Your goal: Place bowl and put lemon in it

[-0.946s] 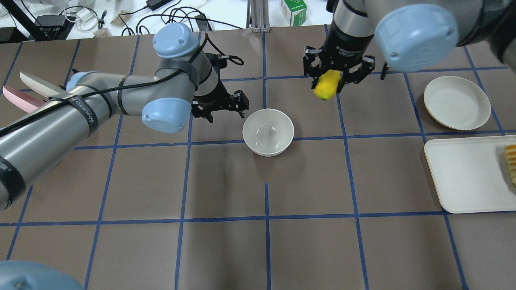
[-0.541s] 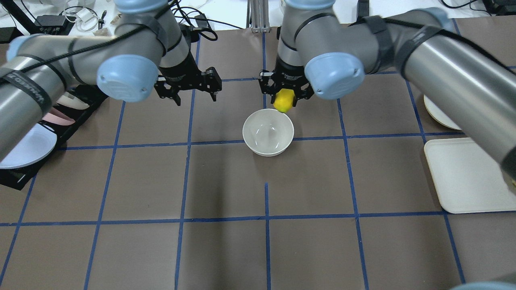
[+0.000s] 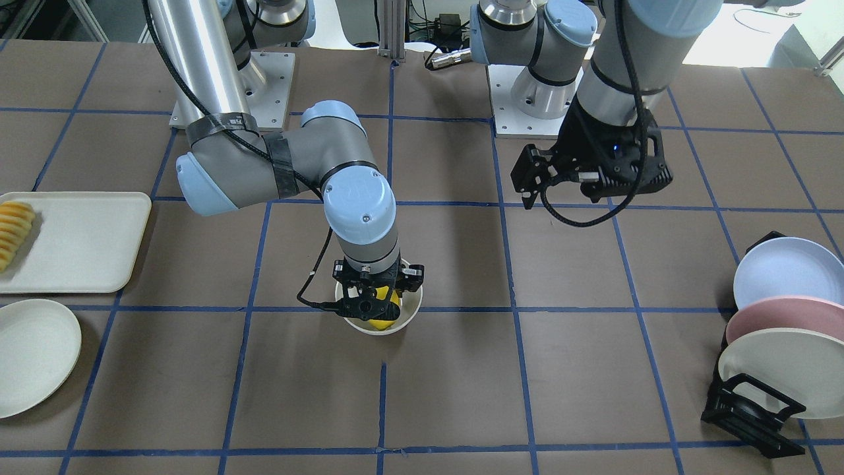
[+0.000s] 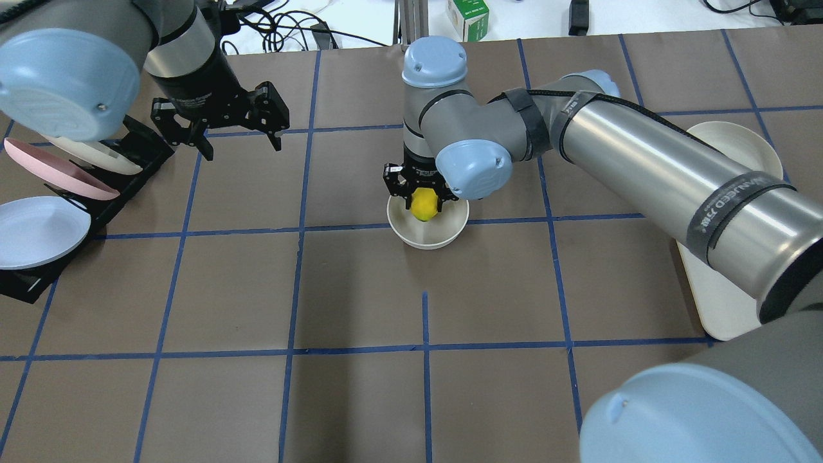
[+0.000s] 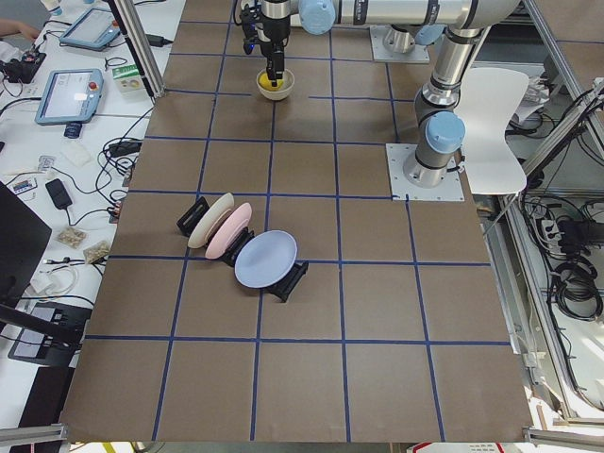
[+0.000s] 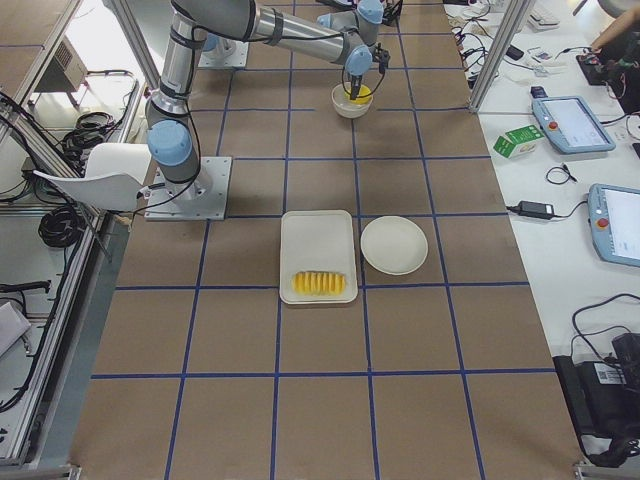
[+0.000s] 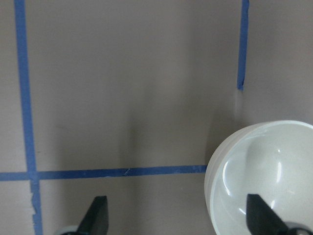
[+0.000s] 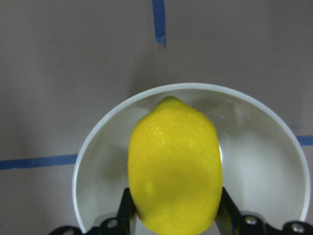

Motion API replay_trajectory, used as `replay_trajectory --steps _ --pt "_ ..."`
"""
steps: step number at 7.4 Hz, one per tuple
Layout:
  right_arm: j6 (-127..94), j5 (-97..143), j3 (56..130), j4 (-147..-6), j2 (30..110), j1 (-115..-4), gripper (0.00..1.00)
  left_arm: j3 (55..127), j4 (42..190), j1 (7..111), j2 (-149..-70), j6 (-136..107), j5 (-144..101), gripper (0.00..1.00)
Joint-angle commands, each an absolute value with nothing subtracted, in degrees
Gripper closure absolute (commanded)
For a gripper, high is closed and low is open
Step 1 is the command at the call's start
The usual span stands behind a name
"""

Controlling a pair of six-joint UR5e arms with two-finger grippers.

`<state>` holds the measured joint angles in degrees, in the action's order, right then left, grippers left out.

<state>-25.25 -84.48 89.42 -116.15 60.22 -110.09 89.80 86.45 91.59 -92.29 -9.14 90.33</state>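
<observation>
The off-white bowl (image 4: pixel 427 242) stands upright near the table's middle; it also shows in the front view (image 3: pixel 389 328) and the right wrist view (image 8: pixel 259 161). My right gripper (image 4: pixel 424 207) is shut on the yellow lemon (image 4: pixel 424 203) and holds it in the bowl's mouth, pointed end down. The right wrist view shows the lemon (image 8: pixel 173 166) clamped between both fingers over the bowl's hollow. I cannot tell whether it touches the bottom. My left gripper (image 4: pixel 241 146) is open and empty, well left of the bowl and above the table.
A black rack (image 4: pixel 138 154) with several plates stands at the left edge, close to my left gripper. A shallow white plate (image 3: pixel 33 356) and a tray (image 3: pixel 79 244) with a ridged bread roll lie on the right side. My right arm spans over them.
My right gripper has carried the lemon left and down into the bowl's mouth. My left gripper has drawn back left, away from the bowl toward the rack, still open.
</observation>
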Motion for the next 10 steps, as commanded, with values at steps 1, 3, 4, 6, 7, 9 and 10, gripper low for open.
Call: replay_trajectory --steps 1,3,4,6,7,9,10 --pt "-25.14 -84.55 90.09 -116.98 59.85 -110.21 0.81 91.05 86.92 90.63 -90.53 -7.75 90.1 0.0" --pt "-25.14 -85.16 90.0 -116.63 60.38 -110.21 0.0 91.14 90.08 90.27 -90.35 0.65 90.96 0.0" --pt "-24.88 -85.69 89.39 -116.2 61.34 -110.21 0.0 91.4 90.09 89.48 -90.44 2.36 90.79 0.0" --pt "-24.61 -87.98 89.12 -106.33 73.76 -109.26 0.0 91.41 90.08 86.58 -90.09 3.52 90.88 0.0" --pt "-24.61 -89.89 89.38 -101.82 79.4 -108.9 0.0 91.41 89.91 86.92 -90.0 3.43 90.88 0.0" --pt "-24.96 -90.88 89.56 -97.32 85.84 -107.5 0.0 91.41 89.91 87.01 -89.56 3.43 90.62 0.0" --pt "-24.87 -90.44 89.13 -96.69 86.22 -106.45 0.0 91.41 89.91 87.01 -89.56 3.43 90.35 0.0"
